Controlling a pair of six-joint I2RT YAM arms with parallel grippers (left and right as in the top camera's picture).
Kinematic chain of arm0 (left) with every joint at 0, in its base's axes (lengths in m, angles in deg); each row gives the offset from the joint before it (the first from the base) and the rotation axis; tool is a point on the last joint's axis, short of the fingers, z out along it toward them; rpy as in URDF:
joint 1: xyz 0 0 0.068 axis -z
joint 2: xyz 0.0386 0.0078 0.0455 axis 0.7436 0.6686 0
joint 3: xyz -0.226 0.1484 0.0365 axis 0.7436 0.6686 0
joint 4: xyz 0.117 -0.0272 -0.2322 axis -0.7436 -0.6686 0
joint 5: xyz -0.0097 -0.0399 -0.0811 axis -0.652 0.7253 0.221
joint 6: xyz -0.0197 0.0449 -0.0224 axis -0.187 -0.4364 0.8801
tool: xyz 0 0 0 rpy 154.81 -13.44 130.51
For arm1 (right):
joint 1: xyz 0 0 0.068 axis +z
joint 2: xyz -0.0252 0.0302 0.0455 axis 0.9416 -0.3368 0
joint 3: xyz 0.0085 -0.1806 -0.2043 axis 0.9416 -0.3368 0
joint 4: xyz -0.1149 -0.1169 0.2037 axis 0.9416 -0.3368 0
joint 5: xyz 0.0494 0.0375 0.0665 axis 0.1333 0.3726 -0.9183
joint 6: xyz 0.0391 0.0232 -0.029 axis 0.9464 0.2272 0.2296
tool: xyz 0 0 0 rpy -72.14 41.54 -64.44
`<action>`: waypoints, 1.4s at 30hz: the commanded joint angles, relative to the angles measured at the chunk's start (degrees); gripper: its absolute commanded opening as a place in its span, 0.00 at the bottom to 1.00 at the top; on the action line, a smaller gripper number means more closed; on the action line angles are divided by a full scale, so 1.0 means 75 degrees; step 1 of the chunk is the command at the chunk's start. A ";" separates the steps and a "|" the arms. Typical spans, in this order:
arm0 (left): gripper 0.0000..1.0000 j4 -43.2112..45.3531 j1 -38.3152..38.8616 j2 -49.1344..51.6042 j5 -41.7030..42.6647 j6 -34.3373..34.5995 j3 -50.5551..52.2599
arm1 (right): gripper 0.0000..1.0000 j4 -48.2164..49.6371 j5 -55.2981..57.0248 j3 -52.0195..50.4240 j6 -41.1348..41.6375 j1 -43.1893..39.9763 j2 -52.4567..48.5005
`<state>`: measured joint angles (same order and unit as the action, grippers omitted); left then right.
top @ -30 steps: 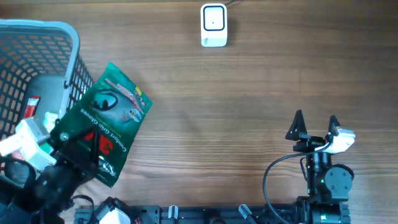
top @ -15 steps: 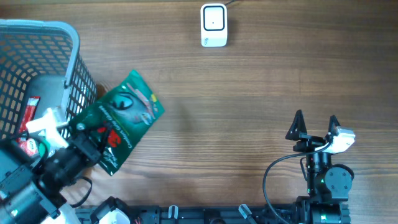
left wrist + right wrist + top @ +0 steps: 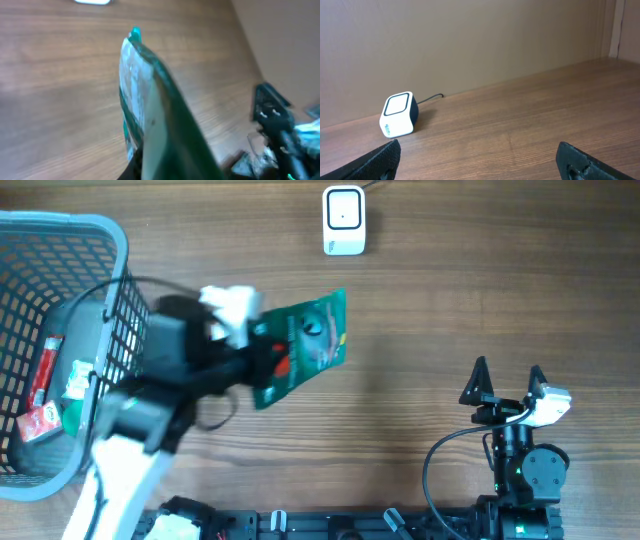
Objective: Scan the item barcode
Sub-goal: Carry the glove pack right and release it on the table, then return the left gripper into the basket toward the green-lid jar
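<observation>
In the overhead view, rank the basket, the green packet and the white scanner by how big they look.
1. basket, largest even though the frame edge cuts it off.
2. green packet; it is held above the table, so nearness to the camera may inflate it.
3. white scanner, clearly smallest.

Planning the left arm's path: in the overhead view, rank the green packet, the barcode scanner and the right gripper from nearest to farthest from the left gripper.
1. The green packet, held in the left gripper, mid-table.
2. The barcode scanner, at the far edge.
3. The right gripper, open, at the near right.
</observation>
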<state>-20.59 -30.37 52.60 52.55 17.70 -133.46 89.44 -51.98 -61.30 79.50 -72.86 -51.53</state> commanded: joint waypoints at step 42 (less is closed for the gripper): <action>1.00 -0.0396 -0.2189 -0.0434 -0.5747 0.2774 -0.2203 | 1.00 0.0026 -0.0064 -0.0009 -0.0125 0.0032 0.0052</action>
<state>-21.64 -36.80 51.79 11.28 39.10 -150.00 89.44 -51.95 -61.30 79.50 -72.86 -51.55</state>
